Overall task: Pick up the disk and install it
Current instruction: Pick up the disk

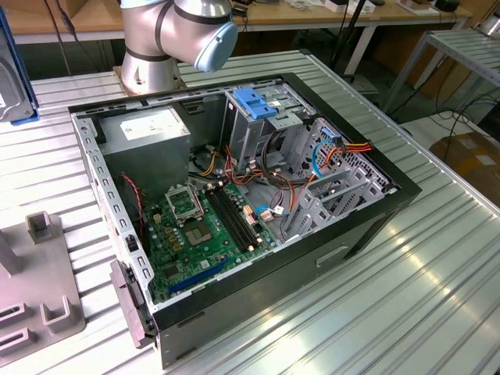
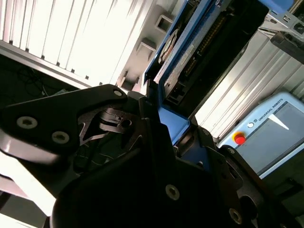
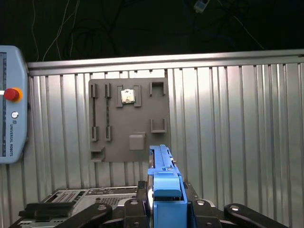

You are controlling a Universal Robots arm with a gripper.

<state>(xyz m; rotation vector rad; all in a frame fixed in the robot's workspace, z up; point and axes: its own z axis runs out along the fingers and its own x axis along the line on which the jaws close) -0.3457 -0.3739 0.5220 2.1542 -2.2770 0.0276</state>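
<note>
disk pinched in the jaws, well away from the open case

ribbed metal counter [image 1: 437, 258] fills the exterior view and carries an open computer case [image 1: 328, 250] at the middle of the frame. inside the case, a green motherboard [image 1: 195, 234] sits toward the lower left. a grey power supply box [image 1: 152, 137] sits toward the upper left. a metal drive cage [image 1: 250, 137] near the top centre has a blue bracket [image 1: 258, 101] on top. the robot arm [image 1: 176, 35] rises behind the case at the top of the frame. a grey fixture plate [image 1: 39, 297] lies on the counter at the lower left.

the disk [image 1: 14, 74] shows at the upper left edge of the exterior view, upright and well apart from the case. its blue rail faces the case.

in both wrist views the gripper [image 3: 164, 206] has the disk between its black jaws. they press in on its blue-railed end, and the drive's dark body reaches out ahead of them. in the first wrist view the fixture plate lies on the counter beyond the disk, not touching it. a teach pendant [image 3: 12, 104] with a red button [image 3: 11, 94] lies near the plate.
</note>
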